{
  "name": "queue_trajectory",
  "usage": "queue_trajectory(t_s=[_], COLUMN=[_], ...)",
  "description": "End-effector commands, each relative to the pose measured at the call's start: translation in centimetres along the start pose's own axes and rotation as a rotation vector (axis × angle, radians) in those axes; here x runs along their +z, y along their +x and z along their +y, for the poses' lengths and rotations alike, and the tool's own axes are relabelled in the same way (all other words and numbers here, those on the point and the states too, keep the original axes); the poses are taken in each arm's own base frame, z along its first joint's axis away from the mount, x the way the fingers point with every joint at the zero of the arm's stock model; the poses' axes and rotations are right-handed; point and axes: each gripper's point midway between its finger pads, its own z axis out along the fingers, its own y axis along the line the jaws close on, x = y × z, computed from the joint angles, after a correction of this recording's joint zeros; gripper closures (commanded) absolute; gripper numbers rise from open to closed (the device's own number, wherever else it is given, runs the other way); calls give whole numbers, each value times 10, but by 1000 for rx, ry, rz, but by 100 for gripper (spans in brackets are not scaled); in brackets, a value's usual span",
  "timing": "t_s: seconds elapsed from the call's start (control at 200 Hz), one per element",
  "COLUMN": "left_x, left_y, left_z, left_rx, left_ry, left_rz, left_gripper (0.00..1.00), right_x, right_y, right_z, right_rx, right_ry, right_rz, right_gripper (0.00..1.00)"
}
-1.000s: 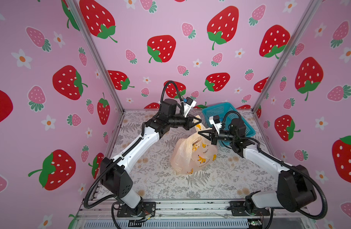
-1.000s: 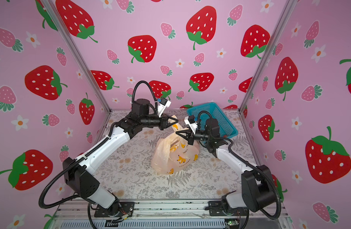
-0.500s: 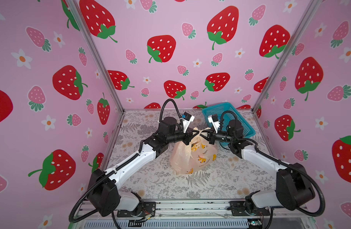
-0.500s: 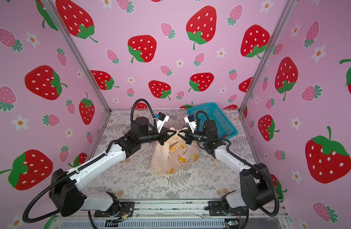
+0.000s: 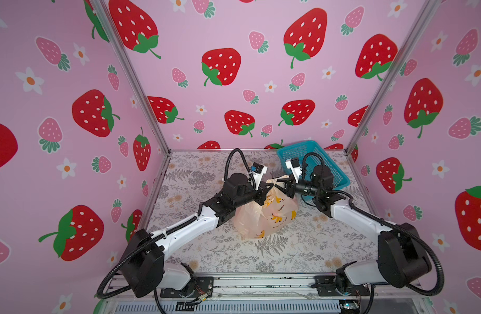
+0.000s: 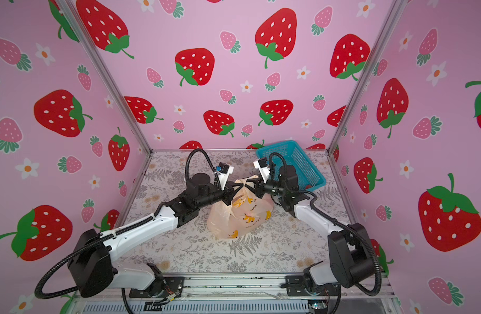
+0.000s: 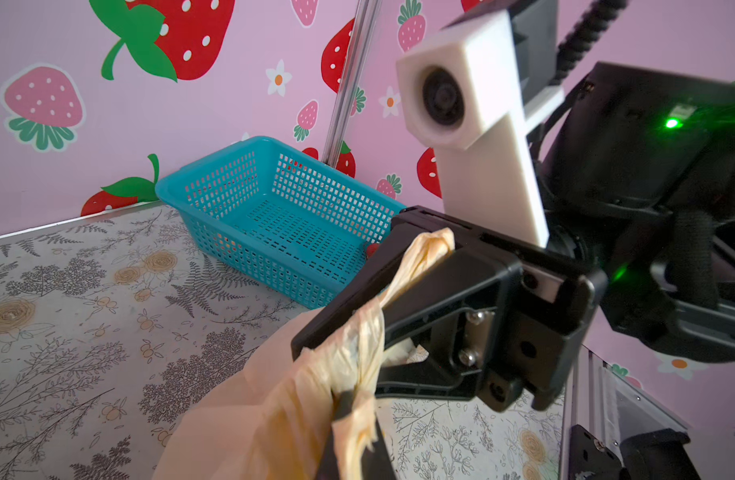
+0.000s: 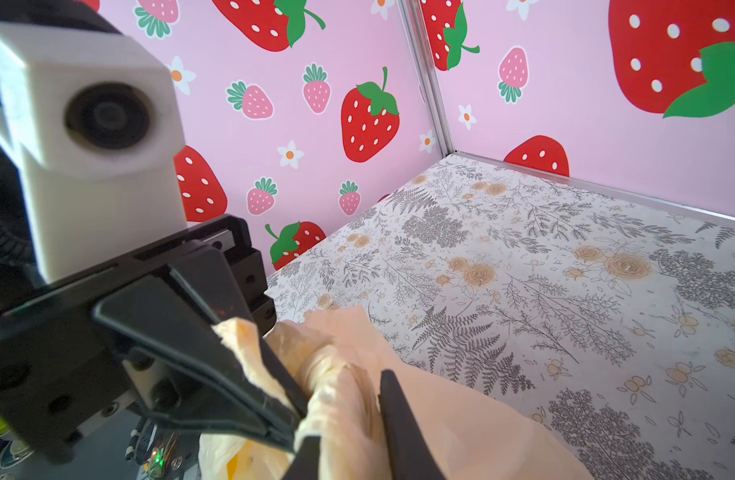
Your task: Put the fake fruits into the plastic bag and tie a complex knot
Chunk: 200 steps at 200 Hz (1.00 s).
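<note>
The peach plastic bag (image 5: 266,217) (image 6: 239,217) with banana prints sits bulging mid-table, its handles twisted together at the top. My left gripper (image 5: 272,186) (image 6: 242,186) (image 7: 355,419) is shut on a twisted handle strand, and my right gripper (image 5: 284,186) (image 6: 254,187) (image 8: 349,407) faces it from the other side. The right jaws stand slightly open around the twisted handle (image 8: 336,395), and the plastic fills the gap. No fake fruits show clearly; the bag hides what it holds. A small red bit (image 7: 372,249) peeks out by the basket.
A blue mesh basket (image 5: 315,163) (image 6: 291,160) (image 7: 274,216) stands at the back right, just behind the right wrist. Strawberry-papered walls close in the floral table (image 5: 206,244) on three sides. A metal rail runs along the front edge.
The left arm came down from above the bag to its top. Both grippers closed in on the twisted handles. The right jaws have parted a little; the left stays shut.
</note>
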Motion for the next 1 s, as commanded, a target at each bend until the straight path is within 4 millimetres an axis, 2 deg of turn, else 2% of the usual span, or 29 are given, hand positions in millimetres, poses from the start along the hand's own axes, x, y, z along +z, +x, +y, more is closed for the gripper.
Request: queue_trajectory(t_s=[0.0, 0.32, 0.61, 0.65, 0.996], left_x=[3, 7, 9, 9, 11], left_y=[-3, -1, 1, 1, 2], left_z=[3, 3, 4, 3, 5], left_rx=[0, 21, 21, 24, 25], left_ry=[-18, -20, -18, -15, -24], left_rz=[-24, -2, 8, 8, 20], left_gripper=[100, 100, 100, 100, 100], right_x=[1, -2, -8, -9, -13], right_y=[0, 2, 5, 5, 7], right_z=[3, -2, -9, -9, -2], right_rx=[-54, -109, -160, -163, -171], right_ry=[-34, -8, 17, 15, -36], right_rz=[11, 61, 134, 141, 172], right_gripper=[79, 68, 49, 44, 37])
